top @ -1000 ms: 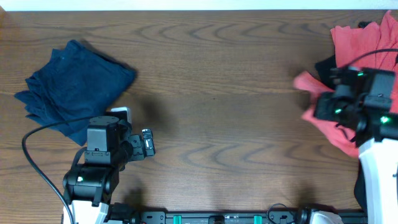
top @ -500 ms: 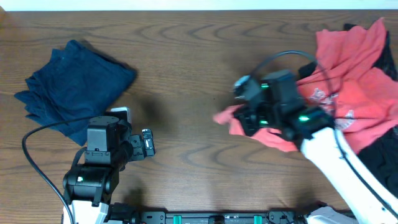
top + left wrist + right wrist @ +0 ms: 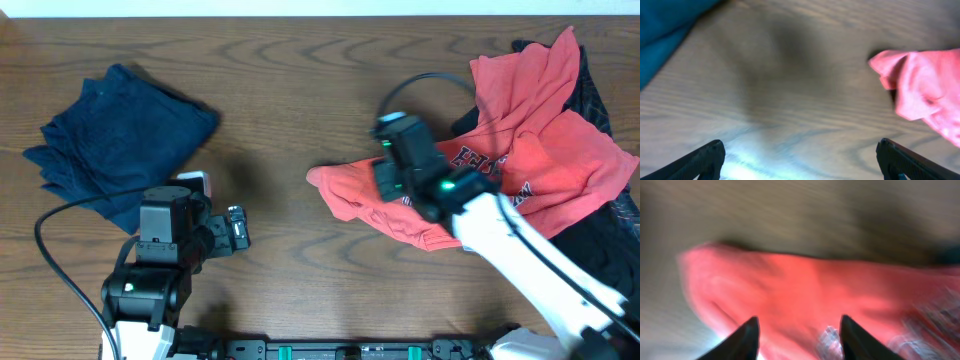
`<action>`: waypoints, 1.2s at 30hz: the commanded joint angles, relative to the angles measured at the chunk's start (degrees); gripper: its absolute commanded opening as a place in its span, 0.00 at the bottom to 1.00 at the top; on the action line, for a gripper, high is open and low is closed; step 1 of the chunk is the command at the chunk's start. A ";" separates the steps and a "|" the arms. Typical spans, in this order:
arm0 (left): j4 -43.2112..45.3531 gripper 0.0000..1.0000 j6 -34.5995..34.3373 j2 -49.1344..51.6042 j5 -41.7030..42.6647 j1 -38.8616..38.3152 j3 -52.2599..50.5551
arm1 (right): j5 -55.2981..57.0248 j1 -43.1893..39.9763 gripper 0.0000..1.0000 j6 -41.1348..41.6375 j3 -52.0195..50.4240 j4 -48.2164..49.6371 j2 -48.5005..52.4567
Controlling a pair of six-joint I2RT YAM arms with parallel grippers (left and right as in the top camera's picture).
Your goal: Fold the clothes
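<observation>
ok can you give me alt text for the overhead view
Overhead of a wooden table: the right gripper moves above the left part of a crumpled coral-red T-shirt, with a black garment under it. A dark navy garment lies at the left, near the left gripper.

Dark brown wood-grain tabletop filling the overhead view, narrow white strip along its far edge, soft even light, faint shadows.

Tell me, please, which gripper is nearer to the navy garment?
Left. The left gripper sits close beside the navy garment; the right gripper is well away from it, over the coral-red T-shirt.
</observation>
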 commanded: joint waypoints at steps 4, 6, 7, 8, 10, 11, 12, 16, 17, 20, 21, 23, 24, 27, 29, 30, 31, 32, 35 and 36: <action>5.22 0.98 -5.92 6.14 10.62 0.07 0.96 | 10.10 -13.42 0.63 7.76 0.35 -8.52 -10.69; 7.04 0.98 -7.23 9.38 12.39 -0.85 0.96 | 9.94 -17.55 0.64 7.76 0.35 -11.80 -12.28; 8.17 0.98 -7.37 11.54 13.40 -1.70 0.96 | 9.97 -19.61 0.64 7.74 0.35 -13.46 -12.87; 9.22 0.98 -7.43 13.51 14.21 -2.60 0.96 | 9.97 -21.35 0.64 7.74 0.35 -14.75 -13.27; 11.56 0.98 -9.18 18.12 14.80 -5.03 0.96 | 9.94 -24.98 0.65 7.76 0.35 -17.25 -13.62; 12.81 0.98 -10.21 20.28 14.80 -6.34 0.96 | 9.94 -26.29 0.65 7.76 0.35 -18.16 -13.62; 14.16 0.98 -10.86 22.49 14.80 -7.78 0.96 | 9.94 -27.47 0.65 7.76 0.35 -18.97 -13.60; 21.86 0.98 -13.42 31.82 14.80 -14.43 0.96 | 9.94 -31.28 0.66 7.74 0.35 -21.27 -13.60; 24.04 0.98 -14.27 33.88 14.80 -16.02 0.96 | 9.94 -31.91 0.66 7.74 0.35 -21.68 -13.60; 31.28 0.98 -15.50 40.02 14.78 -20.72 0.96 | 9.94 -32.96 0.66 7.74 0.35 -22.60 -13.60; 34.27 0.98 -15.50 42.27 14.75 -22.34 0.96 | 9.94 -33.27 0.66 7.74 0.35 -23.02 -13.60; 40.30 0.98 -15.47 46.18 14.75 -24.94 0.96 | 9.94 -33.68 0.66 7.74 0.35 -23.89 -13.60; 43.25 0.98 -15.47 47.84 14.73 -25.92 0.96 | 9.94 -33.86 0.66 7.74 0.35 -24.30 -13.60; 51.39 0.73 -15.41 51.74 14.56 -27.65 0.96 | 9.94 -34.10 0.67 7.74 0.35 -25.09 -13.60; 54.75 0.12 -15.41 52.57 14.38 -27.12 1.05 | 9.97 -34.10 0.67 7.74 0.35 -25.49 -13.60; 55.10 0.06 -15.39 52.30 14.12 -26.29 1.33 | 9.97 -34.10 0.66 7.74 0.35 -25.59 -13.60; 54.88 0.06 -14.64 51.65 14.12 -25.00 1.92 | 9.97 -34.10 0.67 7.74 0.35 -25.68 -13.60; 54.23 0.06 -13.44 50.75 14.12 -23.28 2.80 | 9.97 -34.12 0.67 7.72 0.35 -25.77 -13.60; 49.90 0.06 -10.64 46.29 12.81 -14.97 8.39 | 9.97 -34.21 0.67 7.72 0.35 -25.90 -13.60; 48.06 0.06 -10.67 44.78 11.76 -11.52 11.37 | 9.94 -34.21 0.68 7.72 0.35 -25.90 -13.60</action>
